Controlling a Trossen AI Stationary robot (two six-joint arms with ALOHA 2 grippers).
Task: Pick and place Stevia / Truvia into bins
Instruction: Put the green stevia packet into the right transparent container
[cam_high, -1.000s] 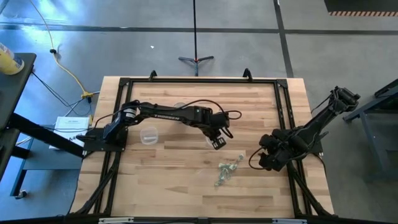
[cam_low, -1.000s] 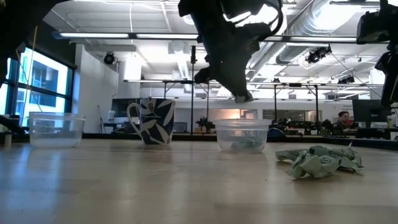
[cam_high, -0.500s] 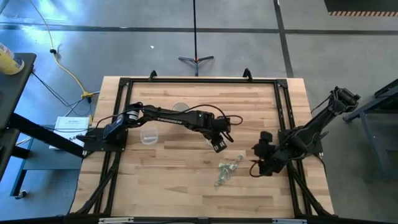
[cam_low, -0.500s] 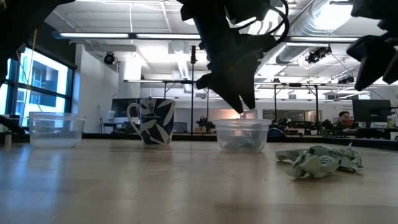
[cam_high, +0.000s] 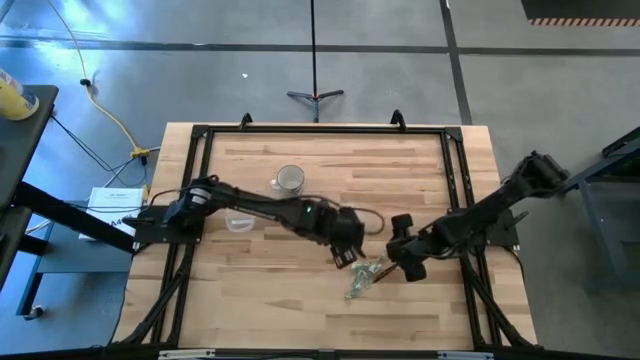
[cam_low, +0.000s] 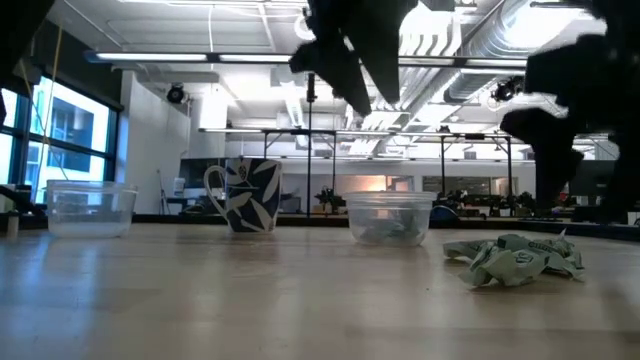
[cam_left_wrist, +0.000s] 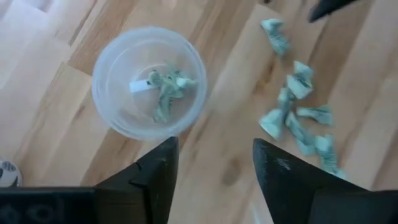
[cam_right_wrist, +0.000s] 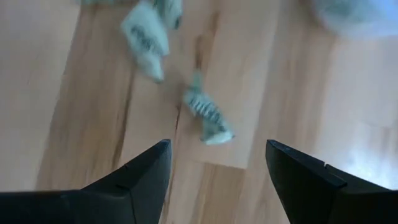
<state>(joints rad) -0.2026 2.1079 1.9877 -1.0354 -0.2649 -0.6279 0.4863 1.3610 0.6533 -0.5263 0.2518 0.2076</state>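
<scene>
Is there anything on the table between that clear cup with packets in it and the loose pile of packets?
Nothing. In the left wrist view, only bare wood lies between the cup and the packet pile. The low view shows the same gap.

Free room and obstacles. Bare wood lies along the near edge of the table (cam_high: 250, 310) and toward its far right corner. At mid-table the left gripper (cam_high: 345, 255) and right gripper (cam_high: 405, 262), both with fingers spread, crowd the packets (cam_high: 364, 277) between them. A mug (cam_high: 288, 180) stands toward the far edge; one cup (cam_high: 238, 219) near the left edge.
</scene>
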